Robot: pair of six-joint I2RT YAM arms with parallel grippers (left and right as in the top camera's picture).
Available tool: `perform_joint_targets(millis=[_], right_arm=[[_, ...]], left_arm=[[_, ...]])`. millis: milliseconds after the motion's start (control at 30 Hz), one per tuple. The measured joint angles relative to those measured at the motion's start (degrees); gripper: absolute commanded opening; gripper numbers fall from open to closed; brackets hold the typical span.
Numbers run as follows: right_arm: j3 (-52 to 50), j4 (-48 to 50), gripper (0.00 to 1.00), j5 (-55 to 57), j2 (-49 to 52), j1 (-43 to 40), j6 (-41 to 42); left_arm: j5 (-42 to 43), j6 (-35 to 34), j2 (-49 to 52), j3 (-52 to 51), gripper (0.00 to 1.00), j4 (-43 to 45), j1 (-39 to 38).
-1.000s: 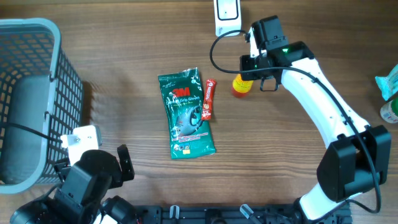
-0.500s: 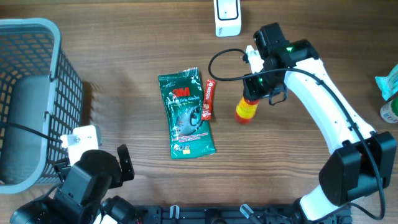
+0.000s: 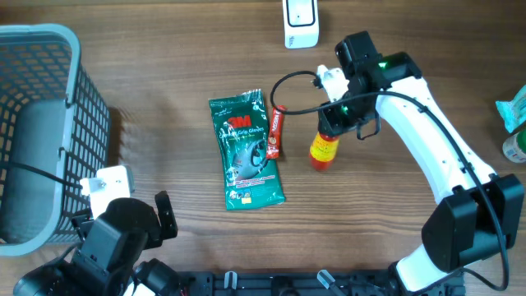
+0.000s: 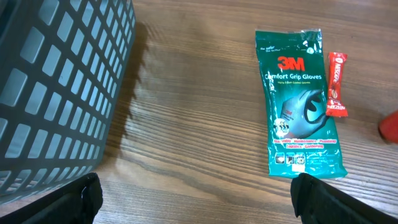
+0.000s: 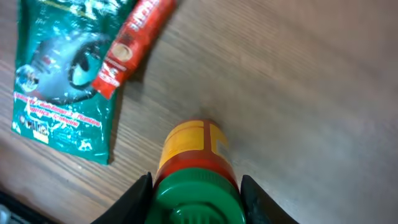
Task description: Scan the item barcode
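Note:
The item is a yellow and red bottle [image 3: 323, 150] with a green cap [image 5: 198, 198]. My right gripper [image 3: 341, 117] is shut on it near the cap, one finger on each side, and holds it tilted over the wood right of the red sachet. In the right wrist view the bottle [image 5: 189, 152] fills the space between the fingers [image 5: 138, 196]. The white scanner [image 3: 300, 20] stands at the table's far edge, well behind the bottle. My left gripper [image 4: 199, 202] is open over bare wood at the front left, holding nothing.
A green 3M glove packet [image 3: 246, 152] lies mid-table with a red sachet [image 3: 276, 131] along its right side. A grey basket [image 3: 41, 123] fills the left. A teal packet [image 3: 514, 107] and another bottle [image 3: 516, 148] sit at the right edge.
My right gripper has carried the bottle away from the scanner, toward the front of the table, and has slowed. The left arm has not moved.

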Motion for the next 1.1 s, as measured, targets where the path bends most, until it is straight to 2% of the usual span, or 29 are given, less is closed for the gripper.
perform_joint_targets(millis=[67, 200, 500, 633, 767, 833, 900, 1100], right_arm=[[0.0, 2.1, 0.3, -0.6, 0.0, 0.0, -4.2], [0.0, 4.7, 0.31, -4.3, -0.1, 0.0, -17.9], [0.0, 11.8, 0.31, -9.1, -0.2, 0.0, -40.2], [0.0, 10.2, 0.32, -10.1, -0.2, 0.0, -50.0], [0.0, 4.5, 0.33, -11.8, -0.2, 0.0, -60.3], [0.0, 2.1, 0.41, -13.7, -0.2, 0.0, -64.6], [0.0, 1.2, 0.45, -15.1, -0.2, 0.0, -67.2], [0.0, -1.1, 0.45, -18.1, -0.2, 0.0, -73.4]], left_arm=[[0.0, 0.0, 0.0, 0.0, 1.0, 0.0, 0.0], [0.0, 0.0, 0.0, 0.0, 1.0, 0.0, 0.0], [0.0, 0.0, 0.0, 0.0, 1.0, 0.0, 0.0], [0.0, 0.0, 0.0, 0.0, 1.0, 0.0, 0.0], [0.0, 0.0, 0.0, 0.0, 1.0, 0.0, 0.0], [0.0, 0.0, 0.0, 0.0, 1.0, 0.0, 0.0], [0.0, 0.0, 0.0, 0.0, 1.0, 0.0, 0.0], [0.0, 0.0, 0.0, 0.0, 1.0, 0.0, 0.0]])
